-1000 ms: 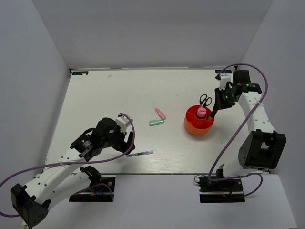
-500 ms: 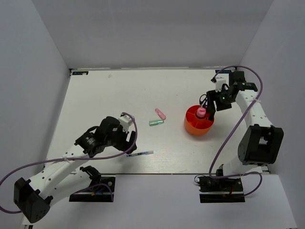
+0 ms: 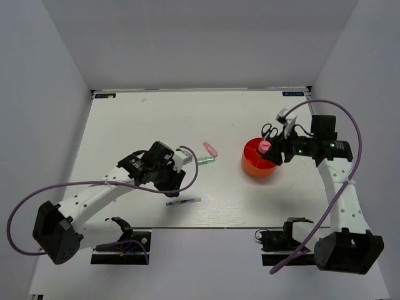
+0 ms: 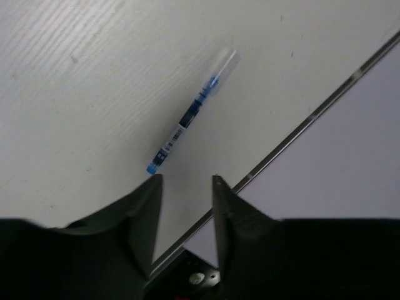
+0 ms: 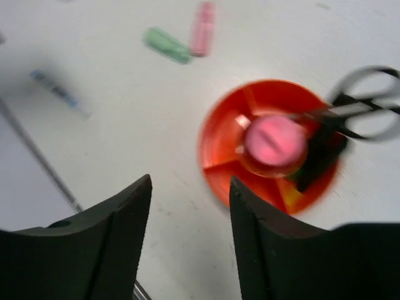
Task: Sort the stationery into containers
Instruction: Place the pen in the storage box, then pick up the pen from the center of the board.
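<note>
The orange-red cup (image 3: 253,166) stands right of centre and holds the black-handled scissors (image 3: 269,131), the fat pink tube (image 3: 264,147) and a dark marker (image 5: 319,156). A pink marker (image 3: 210,149) and a pale green marker (image 3: 205,160) lie on the table left of the cup. The thin pen (image 3: 184,201) lies near the front edge. My left gripper (image 3: 177,186) is open and empty just above the pen (image 4: 187,115), with the left gripper's fingertips (image 4: 185,181) short of its blue end. My right gripper (image 3: 279,154) is open and empty at the cup's right side, with the cup (image 5: 215,156) ahead of it (image 5: 190,181).
The table's front edge (image 4: 312,115) runs close in front of the pen. White walls enclose the table on three sides. In the right wrist view the pink marker (image 5: 203,28), green marker (image 5: 167,45) and pen (image 5: 59,92) lie beyond the cup, and the scissors (image 5: 365,109) stick out to the right.
My left gripper has moved right, towards the pen. My right gripper has swung from behind the cup to its right side, now opening.
</note>
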{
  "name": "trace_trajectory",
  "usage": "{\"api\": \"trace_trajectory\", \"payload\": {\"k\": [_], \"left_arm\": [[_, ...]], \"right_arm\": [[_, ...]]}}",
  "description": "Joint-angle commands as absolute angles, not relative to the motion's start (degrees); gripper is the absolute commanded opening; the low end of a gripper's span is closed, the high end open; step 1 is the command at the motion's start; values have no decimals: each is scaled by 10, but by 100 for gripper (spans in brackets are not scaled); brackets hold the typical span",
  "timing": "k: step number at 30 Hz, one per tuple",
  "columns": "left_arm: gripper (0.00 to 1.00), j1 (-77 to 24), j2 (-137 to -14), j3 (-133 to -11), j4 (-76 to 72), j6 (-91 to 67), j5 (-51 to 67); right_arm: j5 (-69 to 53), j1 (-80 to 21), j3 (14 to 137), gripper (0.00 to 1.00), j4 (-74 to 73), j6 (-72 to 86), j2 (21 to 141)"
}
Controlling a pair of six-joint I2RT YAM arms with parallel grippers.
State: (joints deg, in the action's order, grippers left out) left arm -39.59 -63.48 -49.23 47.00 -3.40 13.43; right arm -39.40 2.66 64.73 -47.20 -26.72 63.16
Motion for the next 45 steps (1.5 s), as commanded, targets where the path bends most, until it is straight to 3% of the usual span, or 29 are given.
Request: {"api": "trace_trajectory", "payload": {"k": [1,4,6,8,9,34,45], "left_arm": [[54,-425,-694,-522,515,57,171],[58,-465,-740,-543,512,89,134],[60,-490,-787,-560,516,108,107],[61,-507,-817,-570,517,120,86],[61,-519,-831,-571,510,126,66],[60,-556,-969,-604,435,156,15],[50,-582,-1019,-577,414,162,-61]], "right_arm": [[-638,22,588,57,-519,-436,612],[-679,23,560,48,-524,-473,598],[-684,22,555,28,-528,-494,598],[-684,25,555,14,-547,-511,596],[-684,24,554,12,-553,-518,595],[-671,28,513,16,-516,-470,536],[-667,29,514,18,-518,-463,519]]}}
